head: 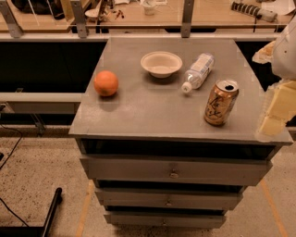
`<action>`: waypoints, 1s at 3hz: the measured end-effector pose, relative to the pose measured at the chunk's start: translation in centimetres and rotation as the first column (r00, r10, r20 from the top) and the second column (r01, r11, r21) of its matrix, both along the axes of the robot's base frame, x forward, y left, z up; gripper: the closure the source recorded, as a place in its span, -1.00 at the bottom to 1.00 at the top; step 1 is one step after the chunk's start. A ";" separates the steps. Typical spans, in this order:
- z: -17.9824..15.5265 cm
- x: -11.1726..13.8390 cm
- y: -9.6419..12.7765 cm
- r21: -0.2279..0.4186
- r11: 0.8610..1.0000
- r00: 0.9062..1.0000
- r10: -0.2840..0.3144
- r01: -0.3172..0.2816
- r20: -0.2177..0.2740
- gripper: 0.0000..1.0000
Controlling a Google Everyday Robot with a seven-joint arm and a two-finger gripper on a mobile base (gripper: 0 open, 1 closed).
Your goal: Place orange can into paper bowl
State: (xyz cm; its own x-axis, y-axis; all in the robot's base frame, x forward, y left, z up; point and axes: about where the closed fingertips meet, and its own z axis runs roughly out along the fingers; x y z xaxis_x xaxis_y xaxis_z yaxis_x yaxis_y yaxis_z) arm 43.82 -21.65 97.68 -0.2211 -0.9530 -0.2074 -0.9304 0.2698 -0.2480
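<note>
The orange can [221, 102] stands upright near the right front of the grey cabinet top [148, 111], its silver top showing. The paper bowl [161, 63] sits empty at the back middle of the top, up and to the left of the can. My gripper [276, 109] is at the right edge of the view, pale and blurred, just right of the can and apart from it.
A round orange fruit [106, 83] sits at the left of the top. A clear plastic bottle [198, 71] lies on its side between bowl and can. Drawers [173, 171] are below. A wooden bench [138, 14] with clutter runs behind.
</note>
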 end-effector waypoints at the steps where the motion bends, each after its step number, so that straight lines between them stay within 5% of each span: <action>1: 0.0 0.0 0.0 0.000 1.000 1.000 0.000 0.000 0.000 -1.00; 2: 0.2 0.8 -0.2 0.089 0.996 1.000 -0.021 0.020 0.012 -1.00; 3: -1.0 3.1 -0.8 0.302 0.949 0.993 -0.109 0.092 0.039 -1.00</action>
State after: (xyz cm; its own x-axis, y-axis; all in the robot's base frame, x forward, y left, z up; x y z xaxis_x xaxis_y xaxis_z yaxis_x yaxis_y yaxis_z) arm 46.91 -22.40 96.66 -0.2928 -0.8185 -0.4943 -0.8822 0.4307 -0.1905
